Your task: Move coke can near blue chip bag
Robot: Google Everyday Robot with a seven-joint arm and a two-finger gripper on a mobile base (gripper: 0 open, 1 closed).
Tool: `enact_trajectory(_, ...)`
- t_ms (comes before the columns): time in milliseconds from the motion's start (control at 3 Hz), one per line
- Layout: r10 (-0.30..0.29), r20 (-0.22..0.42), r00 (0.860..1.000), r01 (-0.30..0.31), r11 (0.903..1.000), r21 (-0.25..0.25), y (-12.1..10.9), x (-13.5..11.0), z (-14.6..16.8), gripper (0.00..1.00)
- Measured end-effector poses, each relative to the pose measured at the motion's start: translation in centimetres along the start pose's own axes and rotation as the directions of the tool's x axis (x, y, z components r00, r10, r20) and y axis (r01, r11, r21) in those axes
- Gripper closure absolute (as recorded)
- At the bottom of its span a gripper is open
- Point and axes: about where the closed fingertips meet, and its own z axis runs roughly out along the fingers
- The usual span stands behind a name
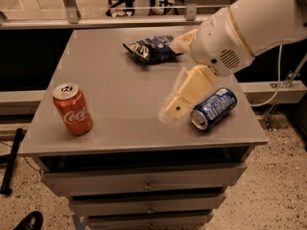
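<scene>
The coke can (73, 109) stands upright near the front left corner of the grey table (115, 75). The blue chip bag (150, 49) lies at the table's back centre. My gripper (175, 76) hangs over the middle right of the table, open and empty. One cream finger (188, 91) points down-left beside a blue soda can, and the other finger (182, 40) is next to the chip bag's right end. The gripper is far to the right of the coke can.
A blue soda can (214, 108) lies on its side near the table's front right edge, just right of my lower finger. Drawers (144, 183) sit under the tabletop. A rail (120, 22) runs behind the table.
</scene>
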Motion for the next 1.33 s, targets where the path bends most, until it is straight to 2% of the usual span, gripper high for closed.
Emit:
enact_trajectory(333,0.000,0.000,1.000,0.000,1.0000,0.000,0.0,0.0,0.0,0.00)
enact_trajectory(667,-0.027,0.039,0.999,0.029,0.9990,-0.034,0.1,-0.8,2.4,0.00)
enact_trajectory(1000,-0.050,0.121,0.991,0.062,0.9938,-0.092,-0.1,-2.5,6.9,0.00)
enact_trajectory(1333,-0.062,0.217,0.974,0.094,0.9852,-0.143,-0.1,-4.9,11.6,0.00)
